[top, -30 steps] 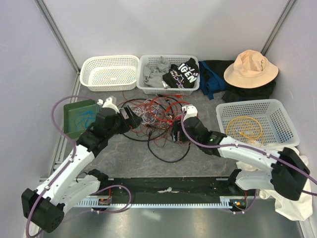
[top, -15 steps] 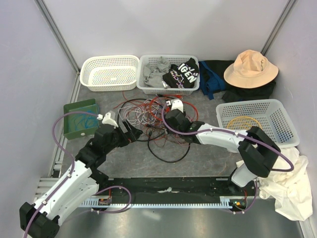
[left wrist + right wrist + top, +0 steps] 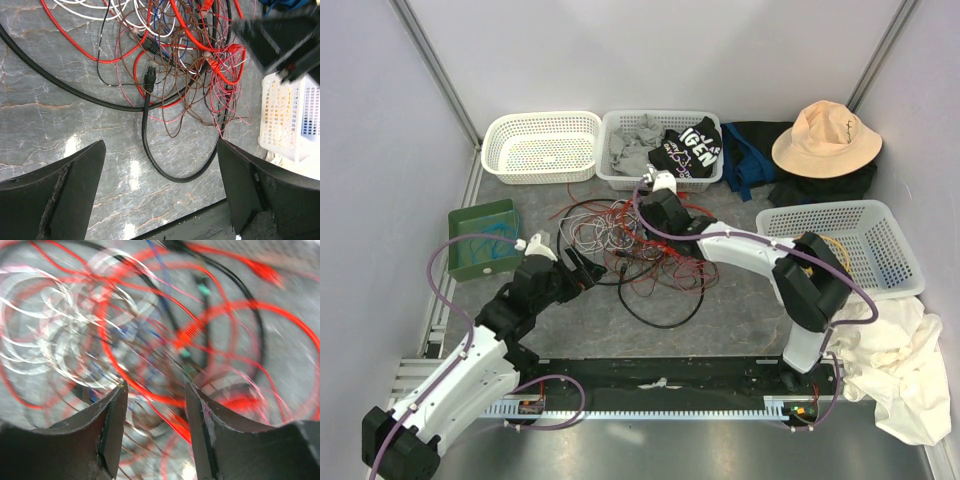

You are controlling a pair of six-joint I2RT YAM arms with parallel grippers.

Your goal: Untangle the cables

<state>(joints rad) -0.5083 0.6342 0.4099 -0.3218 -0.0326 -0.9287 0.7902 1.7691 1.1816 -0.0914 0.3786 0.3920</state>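
Observation:
The cables lie in a loose tangle of red, white, brown, blue and black strands on the grey table. A thick black cable loops out toward the near side, and its plug lies in the tangle. My left gripper is wide open and empty at the tangle's near-left edge; in the left wrist view only table and the black loop show between its fingers. My right gripper is over the tangle's far side. In the blurred right wrist view it is open, with red strands between the fingers.
Two white baskets stand at the back, one holding clothes. A green tray with a blue cable is at left. A white basket with a yellow cable is at right, a tan hat behind it. A white cloth lies near right.
My right arm swung toward the far left, carrying its gripper from the tangle's near-right side to over its far part. My left gripper drew back toward the near side.

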